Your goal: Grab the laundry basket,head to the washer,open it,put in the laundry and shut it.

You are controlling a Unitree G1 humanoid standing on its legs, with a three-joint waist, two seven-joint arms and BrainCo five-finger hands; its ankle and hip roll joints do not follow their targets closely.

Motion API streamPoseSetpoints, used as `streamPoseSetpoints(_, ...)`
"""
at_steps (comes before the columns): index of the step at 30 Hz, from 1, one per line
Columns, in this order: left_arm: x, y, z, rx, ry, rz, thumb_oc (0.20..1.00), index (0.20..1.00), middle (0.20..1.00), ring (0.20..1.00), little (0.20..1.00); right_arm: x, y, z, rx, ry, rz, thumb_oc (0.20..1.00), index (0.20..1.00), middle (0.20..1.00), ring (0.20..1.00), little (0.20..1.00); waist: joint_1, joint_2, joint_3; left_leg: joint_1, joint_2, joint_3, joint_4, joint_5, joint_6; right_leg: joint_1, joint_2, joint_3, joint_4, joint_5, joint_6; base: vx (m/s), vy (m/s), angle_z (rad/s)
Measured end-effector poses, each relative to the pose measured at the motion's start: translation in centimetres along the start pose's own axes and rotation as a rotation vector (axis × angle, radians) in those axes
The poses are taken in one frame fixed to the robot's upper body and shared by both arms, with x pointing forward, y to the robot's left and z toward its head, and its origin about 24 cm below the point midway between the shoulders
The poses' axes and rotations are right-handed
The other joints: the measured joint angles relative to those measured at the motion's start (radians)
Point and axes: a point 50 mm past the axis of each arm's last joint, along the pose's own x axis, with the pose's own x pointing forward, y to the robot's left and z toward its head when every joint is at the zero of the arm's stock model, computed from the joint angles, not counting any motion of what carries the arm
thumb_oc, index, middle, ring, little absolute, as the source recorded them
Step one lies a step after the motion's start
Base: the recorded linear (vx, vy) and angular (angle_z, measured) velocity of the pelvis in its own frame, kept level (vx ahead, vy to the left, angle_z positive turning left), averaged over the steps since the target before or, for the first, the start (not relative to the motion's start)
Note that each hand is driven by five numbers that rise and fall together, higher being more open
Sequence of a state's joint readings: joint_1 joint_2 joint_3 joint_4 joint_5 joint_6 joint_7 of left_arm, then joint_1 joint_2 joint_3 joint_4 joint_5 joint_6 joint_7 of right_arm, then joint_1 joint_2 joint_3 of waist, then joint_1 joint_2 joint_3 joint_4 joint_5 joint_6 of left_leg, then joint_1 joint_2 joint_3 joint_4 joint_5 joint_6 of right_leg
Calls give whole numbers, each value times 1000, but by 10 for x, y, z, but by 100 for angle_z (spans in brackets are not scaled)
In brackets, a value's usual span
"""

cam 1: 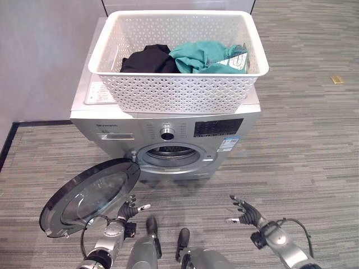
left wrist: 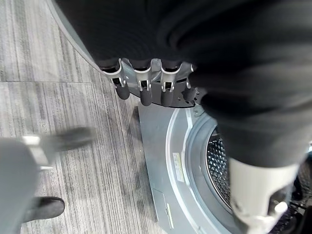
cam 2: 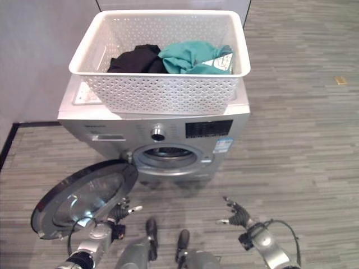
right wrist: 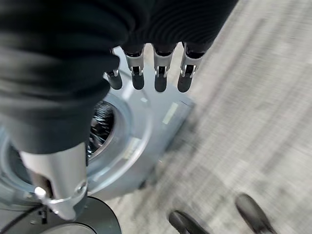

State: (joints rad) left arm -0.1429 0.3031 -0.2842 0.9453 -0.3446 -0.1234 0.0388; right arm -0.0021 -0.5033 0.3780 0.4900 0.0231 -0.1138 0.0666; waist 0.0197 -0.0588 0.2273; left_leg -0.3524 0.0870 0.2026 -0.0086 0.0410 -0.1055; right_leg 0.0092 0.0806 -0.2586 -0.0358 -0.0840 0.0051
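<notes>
A white perforated laundry basket [cam 1: 179, 89] stands on top of the silver washer [cam 1: 112, 131]. A black garment [cam 1: 147, 59] and a teal garment [cam 1: 207, 57] lie inside it. The washer's round glass door [cam 1: 90, 196] is swung wide open to the left, baring the drum opening [cam 1: 171, 154]. My left hand [cam 1: 128, 210] hangs low beside the door's near edge, fingers straight, holding nothing. My right hand [cam 1: 247, 213] is low on the right, in front of the washer, fingers spread and empty. Both wrist views show the drum [left wrist: 217, 168] past straight fingers [right wrist: 161, 73].
A grey wall [cam 1: 39, 56] stands to the left of the washer, with a dark skirting line [cam 1: 8, 143] on the floor. Striped grey carpet [cam 1: 303, 140] stretches to the right. A small tan object [cam 1: 337, 79] lies far right on the floor.
</notes>
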Motion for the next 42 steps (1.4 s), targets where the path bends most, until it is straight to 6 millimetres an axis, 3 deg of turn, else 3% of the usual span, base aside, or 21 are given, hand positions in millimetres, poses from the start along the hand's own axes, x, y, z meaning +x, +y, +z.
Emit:
streamPoseSetpoints(1,-1,0,-2,-1,6,2,1000,1000,1000,1000,1000,0,1,-2,0,8,3,1000,1000,1000,1000,1000,5,15,-2,-16,7,9,-12,12,-2,18,13,-11,15,-36,37,374,194,-7)
streamPoseSetpoints(3,-4,4,-8,-3,16,14,1000,1000,1000,1000,1000,0,1,-1,-26,7,9,1000,1000,1000,1000,1000,17,26,-5,-15,8,54,22,33,30,56,41,11,30,-36,-13,325,184,-30)
streamPoseSetpoints(4,-7,6,-12,-9,20,24,1000,1000,1000,1000,1000,1,1,3,-40,-8,9,1000,1000,1000,1000,1000,22,23,-7,-12,-1,55,72,31,49,78,42,31,18,-42,-3,211,141,-54)
streamPoseSetpoints(6,-8,7,-14,-30,22,41,1000,1000,1000,1000,1000,5,-4,12,-64,-39,1,1000,1000,1000,1000,1000,29,17,-22,-7,-83,16,107,45,86,82,33,76,21,-48,5,466,357,-83)
streamPoseSetpoints(7,-8,7,-16,-31,28,41,1000,1000,1000,1000,1000,3,-1,8,-71,-24,11,1000,1000,1000,1000,1000,21,28,-29,54,-123,27,61,50,182,135,31,94,48,-59,23,586,508,-102)
streamPoseSetpoints(8,-11,8,-22,-35,43,47,1000,1000,1000,1000,1000,-3,6,0,-69,-2,26,1000,1000,1000,1000,1000,24,33,-40,116,-111,84,100,15,246,157,18,117,167,-111,69,592,537,-77)
streamPoseSetpoints(10,-22,12,-45,-33,120,64,1000,1000,1000,1000,1000,-13,16,-12,-62,30,52,1000,1000,1000,1000,1000,15,39,-101,154,-129,79,99,-38,269,88,-24,103,362,-127,86,284,312,-31)
streamPoseSetpoints(14,-39,-25,-65,-11,139,-109,1000,1000,1000,1000,1000,-30,20,-38,-59,138,77,1000,1000,1000,1000,1000,21,37,-117,184,-240,4,113,-79,323,-59,-230,65,652,-186,116,138,180,43)
streamPoseSetpoints(17,-38,-28,-69,9,170,-116,1000,1000,1000,1000,1000,-32,36,-46,-46,174,132,1000,1000,1000,1000,1000,21,28,-112,199,-231,-8,111,-87,301,-143,-262,75,700,-179,127,92,49,23)
streamPoseSetpoints(19,-35,-26,-68,27,178,-110,1000,1000,1000,1000,1000,-31,40,-45,-43,170,139,1000,1000,1000,1000,1000,5,39,-90,230,-206,-70,85,-96,272,-228,-170,171,672,-219,124,33,-34,17)
streamPoseSetpoints(22,-23,-23,-56,68,166,-88,1000,1000,1000,1000,1000,-26,34,-37,-67,138,137,1000,1000,1000,1000,1000,4,30,-50,219,-193,-53,99,-111,222,-376,-138,135,509,-185,96,64,-115,24)
streamPoseSetpoints(23,-19,-21,-51,78,162,-82,1000,1000,1000,1000,1000,-22,31,-31,-69,117,123,1000,1000,1000,1000,1000,-20,34,-28,214,-195,-72,107,-121,211,-376,-146,124,451,-154,98,58,-181,32)
streamPoseSetpoints(25,-21,-14,-53,74,164,-62,1000,1000,1000,1000,1000,-25,41,-35,-59,127,149,1000,1000,1000,1000,1000,-5,18,-27,250,-195,-74,113,-107,208,-214,-146,97,322,-78,76,-10,-195,22)
streamPoseSetpoints(29,-19,-5,-47,80,144,-29,1000,1000,1000,1000,1000,-23,28,-32,-109,118,133,1000,1000,1000,1000,1000,3,31,-10,244,-163,-85,116,-72,155,-118,-109,64,130,52,19,-13,-165,9)
streamPoseSetpoints(35,-13,-6,-29,88,78,-37,1000,1000,1000,1000,1000,-18,9,-22,-153,81,82,1000,1000,1000,1000,1000,7,43,17,181,-130,-114,150,-54,85,-132,-73,20,118,74,-19,-60,-126,23)
streamPoseSetpoints(36,-9,-8,-21,93,50,-44,1000,1000,1000,1000,1000,-18,5,-22,-159,76,71,1000,1000,1000,1000,1000,3,37,26,168,-133,-117,143,-32,44,-143,-87,3,115,68,-36,-14,-62,65)
streamPoseSetpoints(37,-6,-8,-13,93,23,-43,1000,1000,1000,1000,1000,-17,1,-20,-165,72,60,1000,1000,1000,1000,1000,4,36,30,158,-130,-97,150,-39,44,-155,-97,-16,111,78,-70,-18,-38,60)
streamPoseSetpoints(38,-5,-7,-10,94,17,-41,1000,1000,1000,1000,1000,-17,-1,-19,-169,69,52,1000,1000,1000,1000,1000,0,38,34,140,-118,-77,171,-46,55,-155,-100,-29,107,80,-76,-30,9,72)
streamPoseSetpoints(40,1,-6,6,107,-23,-38,1000,1000,1000,1000,1000,-18,-4,-17,-171,56,24,1000,1000,1000,1000,1000,-43,21,41,133,-14,115,254,-60,51,-145,-140,-91,89,89,-94,-19,80,84)
streamPoseSetpoints(41,3,-7,11,111,-42,-40,1000,1000,1000,1000,1000,-18,-6,-16,-173,52,15,1000,1000,1000,1000,1000,-45,18,43,140,27,134,249,-57,46,-150,-141,-79,83,91,-89,14,84,37)
streamPoseSetpoints(42,4,-7,16,113,-55,-41,1000,1000,1000,1000,1000,-16,-8,-14,-184,49,11,1000,1000,1000,1000,1000,-43,15,44,153,52,61,243,-52,38,-159,-140,-53,87,101,-78,33,118,-7)
